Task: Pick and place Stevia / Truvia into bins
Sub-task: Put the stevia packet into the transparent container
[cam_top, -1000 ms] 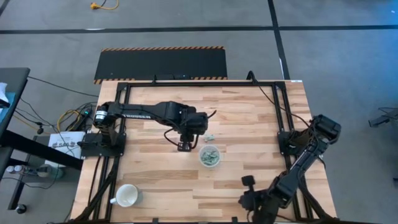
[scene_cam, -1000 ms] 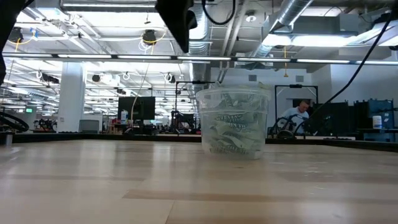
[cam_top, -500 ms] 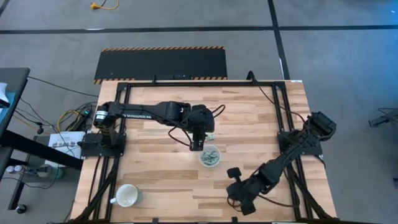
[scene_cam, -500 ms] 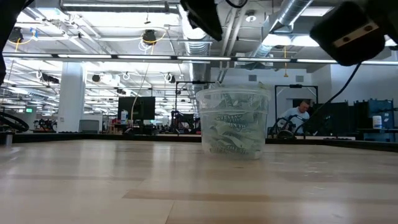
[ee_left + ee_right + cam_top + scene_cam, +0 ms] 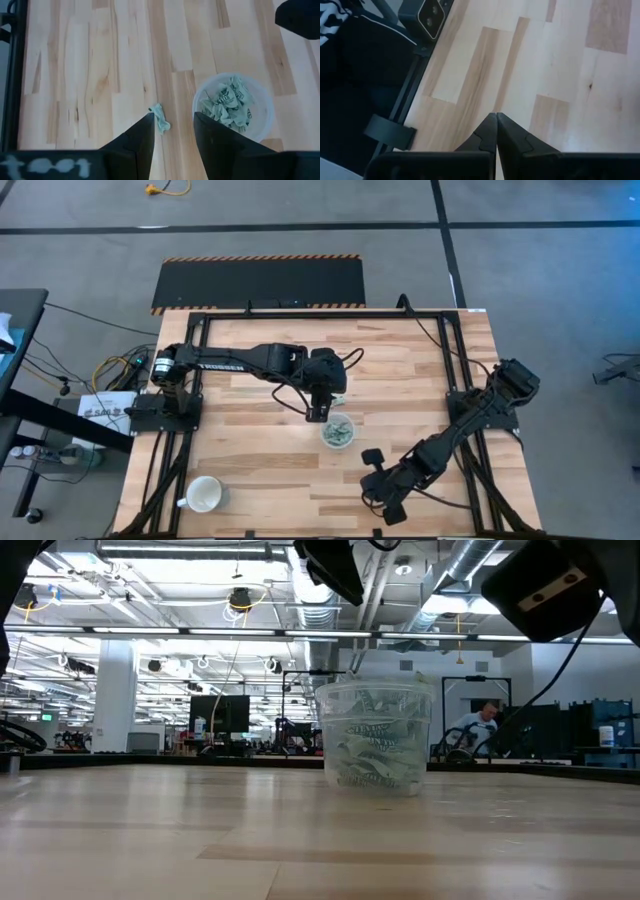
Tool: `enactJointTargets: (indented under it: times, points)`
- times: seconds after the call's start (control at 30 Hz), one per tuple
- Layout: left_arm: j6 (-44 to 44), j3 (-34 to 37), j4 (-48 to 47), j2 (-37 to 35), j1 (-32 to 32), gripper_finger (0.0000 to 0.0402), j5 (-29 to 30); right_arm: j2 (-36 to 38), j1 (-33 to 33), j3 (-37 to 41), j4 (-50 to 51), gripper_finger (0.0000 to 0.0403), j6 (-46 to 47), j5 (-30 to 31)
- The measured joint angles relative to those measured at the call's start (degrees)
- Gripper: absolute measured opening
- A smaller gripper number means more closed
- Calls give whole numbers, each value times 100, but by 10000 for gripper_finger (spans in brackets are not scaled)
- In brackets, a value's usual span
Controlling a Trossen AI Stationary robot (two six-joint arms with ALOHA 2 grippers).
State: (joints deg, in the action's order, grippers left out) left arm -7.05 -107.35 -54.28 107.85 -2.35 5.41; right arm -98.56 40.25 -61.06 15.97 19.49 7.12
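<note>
The clear cup (image 5: 337,430) stands mid-table, holding several crumpled pale green and white sachets (image 5: 227,102); it also shows in the low view (image 5: 375,735). One loose sachet (image 5: 160,119) lies flat on the wood just beyond the cup's far side. My left gripper (image 5: 172,116) hangs open above the table, over that sachet and beside the cup, with nothing between its fingers (image 5: 317,413). My right gripper (image 5: 496,116) is shut and empty, above the wood near the table's near edge (image 5: 384,502).
A white handled mug (image 5: 205,495) stands at the near left corner. A small camera unit (image 5: 432,15) sits on the black frame along the near edge, ahead of my right gripper. A black mat (image 5: 260,280) lies on the floor beyond the far edge.
My right arm has swung along the near edge toward the table's left, its gripper staying shut. My left gripper has tipped and shifted toward the table's right, nearer the cup, its fingers staying apart. The cup and the loose sachet have not moved.
</note>
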Motion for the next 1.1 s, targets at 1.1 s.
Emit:
enactJointTargets:
  times: [1.1]
  points:
    - [943, 0, -1901, 2, -316, 128, -252, 0, 22, 0, 14, 0, 0, 29]
